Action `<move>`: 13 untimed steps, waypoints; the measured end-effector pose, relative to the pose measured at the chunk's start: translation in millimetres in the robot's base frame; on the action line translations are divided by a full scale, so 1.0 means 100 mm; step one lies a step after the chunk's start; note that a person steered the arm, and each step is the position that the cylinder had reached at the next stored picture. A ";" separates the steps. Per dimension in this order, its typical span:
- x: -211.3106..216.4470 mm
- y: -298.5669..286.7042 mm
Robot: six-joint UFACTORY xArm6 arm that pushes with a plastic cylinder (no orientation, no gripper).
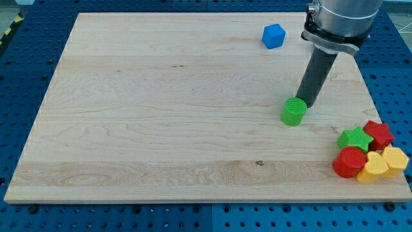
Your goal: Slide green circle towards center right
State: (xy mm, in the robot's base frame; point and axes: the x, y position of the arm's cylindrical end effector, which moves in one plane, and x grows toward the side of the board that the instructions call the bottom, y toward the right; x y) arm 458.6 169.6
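The green circle (293, 111) is a short green cylinder standing on the wooden board (161, 103), right of the middle. My tip (305, 104) is at the circle's upper right edge, touching or nearly touching it. The dark rod rises from there toward the view's top right, up to the arm's grey body.
A blue cube (273, 35) sits near the view's top, left of the rod. At the board's lower right corner is a tight cluster: a green star (355, 138), a red star (378, 133), a red cylinder (349, 161) and two yellow blocks (373, 167) (394, 158).
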 end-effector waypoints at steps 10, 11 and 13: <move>0.73 -0.36; 0.73 -0.49; 0.82 -0.30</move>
